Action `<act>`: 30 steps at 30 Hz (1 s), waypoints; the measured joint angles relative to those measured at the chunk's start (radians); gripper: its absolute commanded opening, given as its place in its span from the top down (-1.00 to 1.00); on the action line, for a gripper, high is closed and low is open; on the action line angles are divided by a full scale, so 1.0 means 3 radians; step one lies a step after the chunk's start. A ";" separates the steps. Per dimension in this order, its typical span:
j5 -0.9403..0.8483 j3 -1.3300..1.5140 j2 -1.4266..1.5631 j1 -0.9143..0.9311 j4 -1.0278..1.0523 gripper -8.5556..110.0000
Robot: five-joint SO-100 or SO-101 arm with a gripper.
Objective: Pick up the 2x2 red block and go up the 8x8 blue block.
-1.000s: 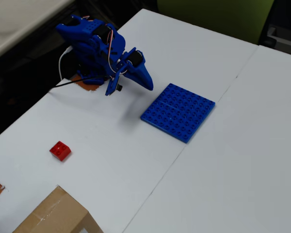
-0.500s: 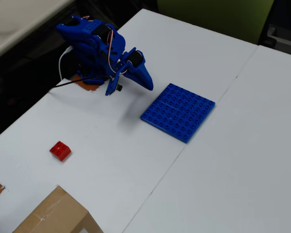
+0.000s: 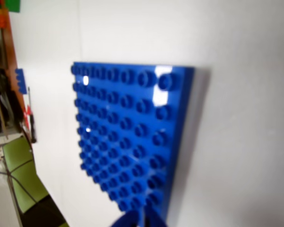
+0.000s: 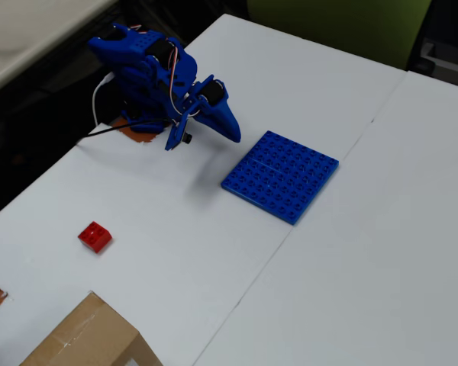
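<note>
The 2x2 red block (image 4: 95, 236) lies on the white table at the left of the overhead view, far from the arm. The 8x8 blue block (image 4: 280, 175) lies flat near the table's middle and sits in the middle of the wrist view (image 3: 128, 137). My blue gripper (image 4: 232, 133) hangs above the table just left of the blue block's upper corner, fingers together and holding nothing. In the wrist view only the fingertips (image 3: 138, 220) show at the bottom edge, closed against each other over the plate's near edge. The red block is out of the wrist view.
A cardboard box (image 4: 84, 339) sits at the bottom left, below the red block. The arm's base and cables (image 4: 130, 126) stand at the table's upper left edge. A seam between two table tops (image 4: 290, 229) runs diagonally. A green chair (image 4: 336, 23) stands behind.
</note>
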 measured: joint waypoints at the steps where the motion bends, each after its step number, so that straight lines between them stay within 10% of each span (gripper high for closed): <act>1: -0.0031 0.0000 0.0000 0.0010 0.0000 0.85; 18: -0.2163 -0.0440 -0.1120 -0.0015 -0.0639 0.85; 30: -0.4392 -0.2823 -0.2797 0.0593 0.1616 0.85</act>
